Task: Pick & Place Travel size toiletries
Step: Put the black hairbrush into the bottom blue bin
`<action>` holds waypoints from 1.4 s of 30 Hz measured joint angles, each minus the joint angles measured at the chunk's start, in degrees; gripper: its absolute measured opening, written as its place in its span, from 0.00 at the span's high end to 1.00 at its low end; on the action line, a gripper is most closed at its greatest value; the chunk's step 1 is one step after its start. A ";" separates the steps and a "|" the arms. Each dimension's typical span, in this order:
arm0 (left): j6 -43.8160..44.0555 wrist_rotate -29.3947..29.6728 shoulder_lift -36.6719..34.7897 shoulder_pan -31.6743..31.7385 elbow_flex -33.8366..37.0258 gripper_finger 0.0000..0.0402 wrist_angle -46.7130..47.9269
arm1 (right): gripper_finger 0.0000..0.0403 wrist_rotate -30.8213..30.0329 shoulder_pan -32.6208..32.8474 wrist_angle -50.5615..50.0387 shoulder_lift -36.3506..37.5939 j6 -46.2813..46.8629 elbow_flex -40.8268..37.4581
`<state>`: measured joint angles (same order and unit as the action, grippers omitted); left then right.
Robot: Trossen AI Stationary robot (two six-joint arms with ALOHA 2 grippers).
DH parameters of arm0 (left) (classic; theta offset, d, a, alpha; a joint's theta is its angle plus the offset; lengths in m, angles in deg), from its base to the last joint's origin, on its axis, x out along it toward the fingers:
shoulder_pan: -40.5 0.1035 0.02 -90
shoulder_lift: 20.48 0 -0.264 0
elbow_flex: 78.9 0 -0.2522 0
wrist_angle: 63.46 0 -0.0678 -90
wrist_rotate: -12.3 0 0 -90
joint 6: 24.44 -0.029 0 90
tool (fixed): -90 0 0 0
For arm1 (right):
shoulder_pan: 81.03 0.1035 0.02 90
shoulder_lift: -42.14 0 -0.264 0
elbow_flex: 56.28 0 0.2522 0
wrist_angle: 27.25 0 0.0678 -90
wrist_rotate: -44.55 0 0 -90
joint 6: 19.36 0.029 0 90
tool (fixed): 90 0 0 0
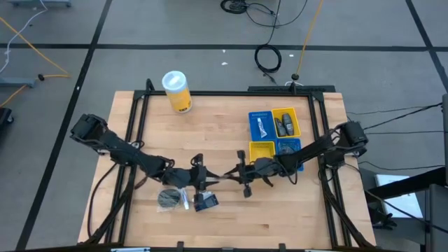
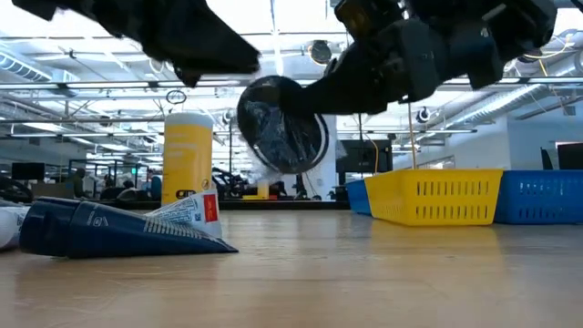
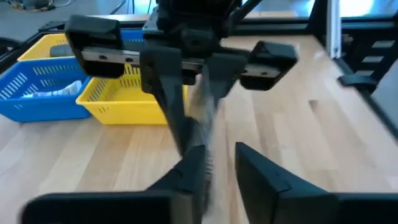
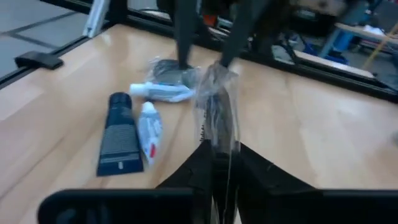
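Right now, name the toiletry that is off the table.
The grey round pouch in the right gripper; the dark blue tube and white tubes lie flat.

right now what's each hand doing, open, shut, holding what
Left hand: open beside the pouch, not gripping it.
Right hand: shut on the pouch, held above the table.

Yellow canister (image 1: 177,91) with white lid (standing near the table's (image 1: 231,217) far edge), blue-and-yellow tray (image 1: 274,134)
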<state>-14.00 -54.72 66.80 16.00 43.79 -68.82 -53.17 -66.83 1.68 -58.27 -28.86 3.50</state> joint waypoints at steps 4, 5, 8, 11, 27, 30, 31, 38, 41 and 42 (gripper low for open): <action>4.55 1.49 -5.99 -1.26 0.00 0.72 9.30 | 0.95 -1.57 0.25 -3.30 4.27 0.48 0.00; 5.78 3.24 -7.51 -1.77 0.00 0.71 12.03 | 0.95 -1.90 0.40 -4.70 5.63 1.27 0.00; 8.53 12.34 -10.32 -4.14 -0.02 0.71 19.39 | 0.94 -5.41 0.96 -10.10 10.55 5.12 -0.02; 11.74 21.83 -10.53 -6.71 0.08 0.71 25.45 | 0.92 -9.18 1.42 -19.52 15.92 10.26 0.00; 19.80 31.10 -6.87 -7.50 9.22 0.71 16.28 | 0.93 -13.70 -2.00 -70.04 47.55 44.48 -0.02; 19.69 31.10 -5.85 -6.98 9.99 0.71 13.63 | 0.94 -13.68 -3.42 -81.38 52.04 53.05 -0.02; 19.65 31.06 -5.76 -6.94 10.05 0.71 13.13 | 0.94 -13.68 -3.78 -85.25 53.08 56.00 -0.02; 19.67 31.08 -5.79 -7.02 10.08 0.71 12.85 | 0.92 -16.24 -4.11 -99.94 54.69 70.65 -0.80; 19.67 31.06 -5.79 -7.03 10.08 0.71 12.88 | 0.93 -15.75 -4.11 -97.70 54.13 72.79 -3.31; 19.67 31.06 -5.79 -7.03 10.08 0.71 12.88 | 0.93 -14.78 -4.11 -96.41 53.97 73.39 -4.33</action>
<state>5.67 -23.66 61.01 8.97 53.86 -55.94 -67.95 -70.94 -94.73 -4.29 44.53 -0.83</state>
